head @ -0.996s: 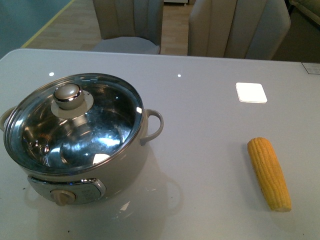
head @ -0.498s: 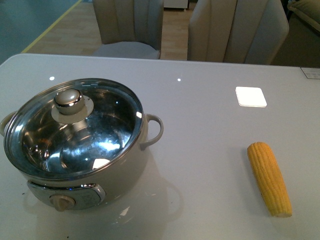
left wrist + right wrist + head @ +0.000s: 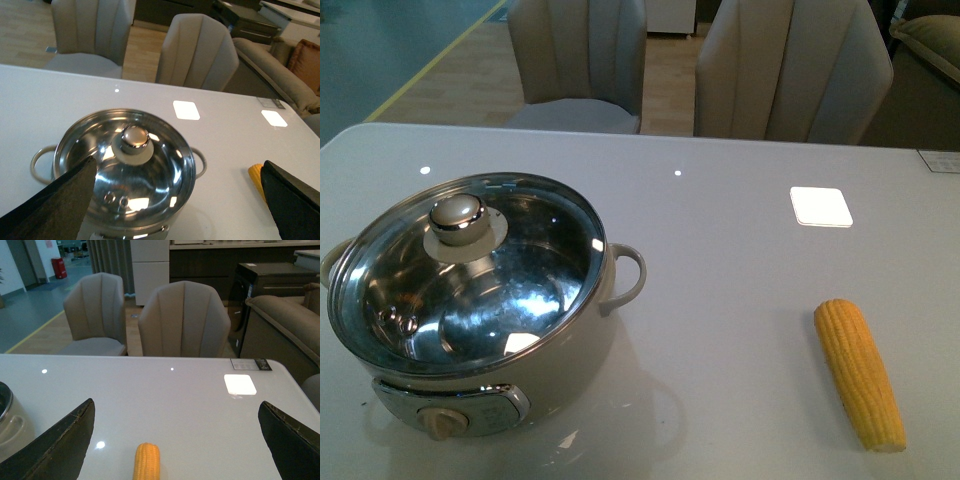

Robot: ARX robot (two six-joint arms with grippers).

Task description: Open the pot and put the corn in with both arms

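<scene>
**Lidded pot at left, corn lying apart at right, both hands spread**

Front view: the pot [image 3: 582,365] stands on the pale tabletop [image 3: 720,260] at the left. Its glass lid [image 3: 520,295] is seated on the rim, with a rounded metal knob [image 3: 457,218] on top. Through the glass only the shiny steel interior and its reflections show. A beige dial [image 3: 440,423] faces the camera and a loop handle [image 3: 628,275] sticks out toward the right. The corn [image 3: 860,372] lies flat on the tabletop, well apart from the pot, at the right. Its long axis runs roughly away from the robot, slanting a little rightward as it comes nearer. The rounded end points away and the flat-cut end points toward the robot. Two beige chairs [image 3: 790,60] stand behind the tabletop. Neither arm is in sight here.

Left wrist view: the left hand [image 3: 178,162] is spread wide, its two dark fingers [image 3: 65,200] in the lower corners. The lidded pot sits between them, and only one end of the corn peeks out beside the other finger.

Right wrist view: the right hand [image 3: 176,403] is likewise spread wide and grips nothing. The corn lies lengthwise between its fingers, rounded end pointing away and the rest cut off by the frame. The pot's side and handle show at the edge.
</scene>
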